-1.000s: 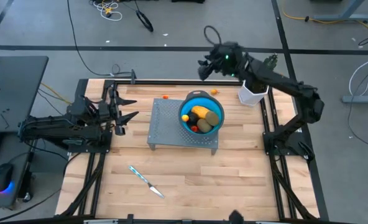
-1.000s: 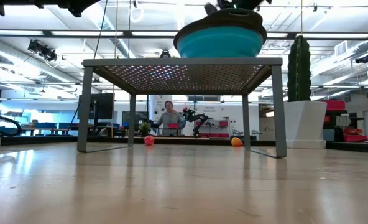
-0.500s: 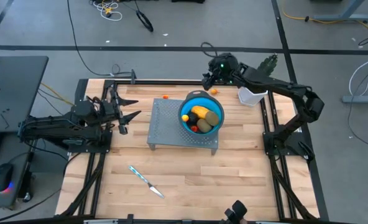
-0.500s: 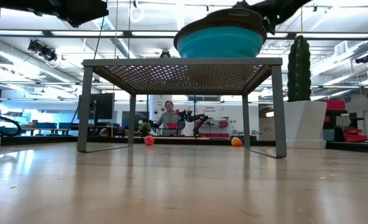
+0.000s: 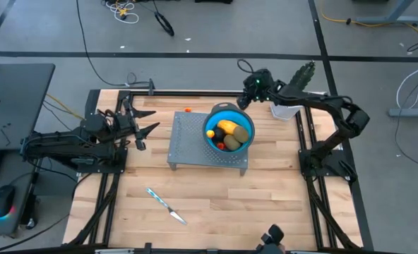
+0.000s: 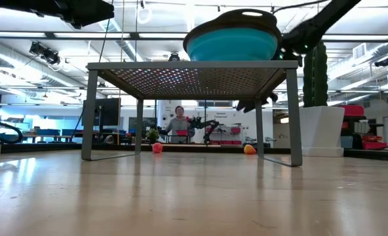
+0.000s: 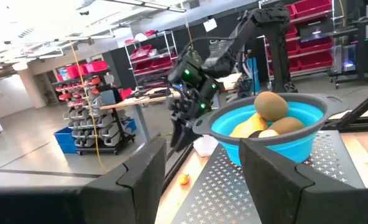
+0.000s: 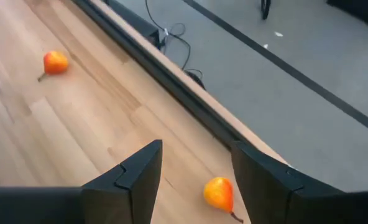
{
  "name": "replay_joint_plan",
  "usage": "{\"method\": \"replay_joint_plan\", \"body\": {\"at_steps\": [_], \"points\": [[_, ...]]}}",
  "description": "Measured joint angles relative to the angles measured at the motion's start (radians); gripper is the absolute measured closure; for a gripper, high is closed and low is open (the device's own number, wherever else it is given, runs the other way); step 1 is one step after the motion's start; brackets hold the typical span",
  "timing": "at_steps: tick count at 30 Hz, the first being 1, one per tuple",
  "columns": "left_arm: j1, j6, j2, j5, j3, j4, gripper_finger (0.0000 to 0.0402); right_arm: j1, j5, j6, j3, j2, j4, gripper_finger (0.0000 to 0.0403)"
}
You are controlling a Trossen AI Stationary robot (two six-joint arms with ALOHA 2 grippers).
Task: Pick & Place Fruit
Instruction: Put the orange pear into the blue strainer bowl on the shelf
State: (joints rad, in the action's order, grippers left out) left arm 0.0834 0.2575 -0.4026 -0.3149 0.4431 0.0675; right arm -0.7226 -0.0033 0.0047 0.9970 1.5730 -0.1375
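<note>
My right tool (image 8: 190, 177) hangs with its fingers spread and nothing between them, low over the far edge of the desk (image 5: 216, 190), just above a small orange fruit (image 8: 219, 193). A second small fruit (image 5: 188, 110) lies farther along that edge. Nearby, the blue bowl (image 5: 213, 121) sits on a grey perforated stand (image 5: 188, 141), holding the yellow and olive-brown fruits (image 5: 229, 128). My left tool (image 5: 147, 121) waits open at the desk's left side.

From overhead we look straight down; low, level across the table; the left wrist view looks forward, the right one down at the desk's edge and the floor; all but the right wrist view share the blue bowl (image 5: 228, 132).
</note>
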Motion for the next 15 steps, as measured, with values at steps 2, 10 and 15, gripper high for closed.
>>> {"method": "replay_joint_plan", "body": {"at_steps": [2,10,15], "points": [[0.000,0.009,0.000,0.000,0.000,0.004,0.0191,0.000,-0.002,-0.011,-0.039,0.000,0.039,0.0201],[0.000,0.002,0.000,0.000,0.000,0.009,0.0191,0.026,0.021,-0.009,-0.138,0.000,0.100,0.0201],[0.000,-0.009,0.000,0.001,0.000,0.011,0.0191,0.055,0.010,0.004,-0.195,0.000,0.195,0.0193]]}}
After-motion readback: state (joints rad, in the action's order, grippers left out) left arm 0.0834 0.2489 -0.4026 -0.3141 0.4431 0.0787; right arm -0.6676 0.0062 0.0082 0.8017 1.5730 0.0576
